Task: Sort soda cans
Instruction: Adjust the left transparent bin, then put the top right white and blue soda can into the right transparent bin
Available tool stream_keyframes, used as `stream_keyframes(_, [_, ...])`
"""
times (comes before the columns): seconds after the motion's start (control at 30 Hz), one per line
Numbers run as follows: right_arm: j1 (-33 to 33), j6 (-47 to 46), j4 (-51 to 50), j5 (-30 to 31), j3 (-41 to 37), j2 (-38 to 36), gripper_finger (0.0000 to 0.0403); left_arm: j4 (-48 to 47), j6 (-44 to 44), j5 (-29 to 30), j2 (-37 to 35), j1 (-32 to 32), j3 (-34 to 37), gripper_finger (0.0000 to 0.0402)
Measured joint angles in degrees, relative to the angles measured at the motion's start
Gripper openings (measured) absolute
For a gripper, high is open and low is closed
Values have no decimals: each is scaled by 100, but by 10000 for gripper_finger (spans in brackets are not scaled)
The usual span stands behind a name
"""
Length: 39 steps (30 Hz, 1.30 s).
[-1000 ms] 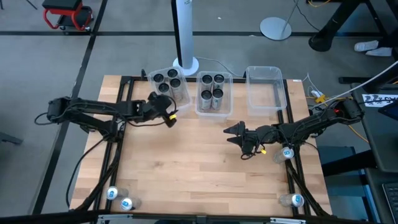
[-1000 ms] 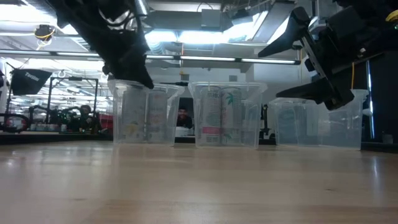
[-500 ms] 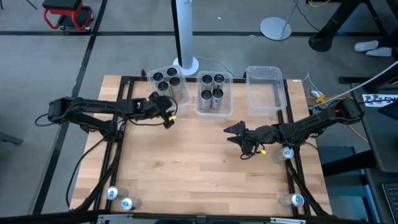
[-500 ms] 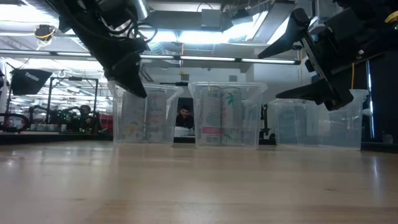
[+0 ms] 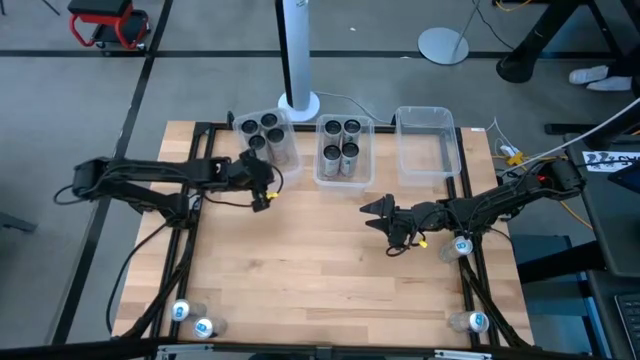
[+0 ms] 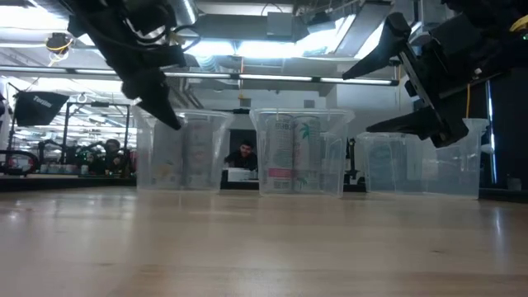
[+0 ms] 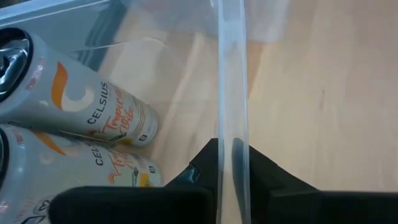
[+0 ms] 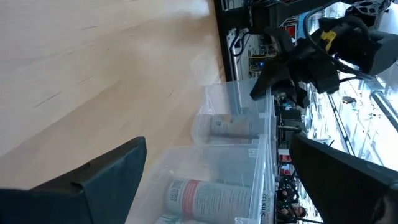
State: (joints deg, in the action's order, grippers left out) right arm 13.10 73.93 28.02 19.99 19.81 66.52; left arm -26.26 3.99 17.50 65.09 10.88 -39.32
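The table (image 5: 330, 260) carries three bins at its far edge. The left bin (image 5: 262, 140) holds dark-topped cans (image 5: 262, 127), upright, long axes vertical. The left gripper (image 5: 262, 190) is clamped on this bin's near wall (image 7: 231, 93), one finger inside, one outside; the cans stand just beyond the inner finger. The right gripper (image 5: 385, 218) hangs wide open over the table's middle, well apart from the middle bin (image 5: 344, 150), though the right arm is the nearer.

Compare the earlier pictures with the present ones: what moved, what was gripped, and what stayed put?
The left hand closed on the near wall of the left clear plastic bin of dark-topped silver cans and dragged it leftward. The right hand, middle bin and empty right bin stayed as they were.
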Motion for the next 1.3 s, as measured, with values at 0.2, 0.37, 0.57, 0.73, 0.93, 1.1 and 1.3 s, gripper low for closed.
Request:
stream_keyframes(0.2, [0,-1,2,0,0,0,395,-587,693,-315,-436,0,25,21])
stream_keyframes(0.37, [0,-4,-1,2,0,0,395,-848,965,-366,-813,20,47,47])
stream_keyframes(0.57, [0,-2,40,10,0,0,395,-736,986,-373,-834,188,43,73])
stream_keyframes(0.73, [0,-2,10,13,0,0,395,-588,666,-283,-837,190,43,130])
stream_keyframes(0.93, [0,4,65,17,0,0,395,-860,329,-256,-869,96,-290,213])
stream_keyframes(1.1, [0,0,-172,383,224,-4,395,-1586,162,-272,-873,-124,-1063,245])
stream_keyframes(1.3, [0,-461,-1790,416,1088,-13,395,-1601,-61,-278,-1145,-484,-1339,251])
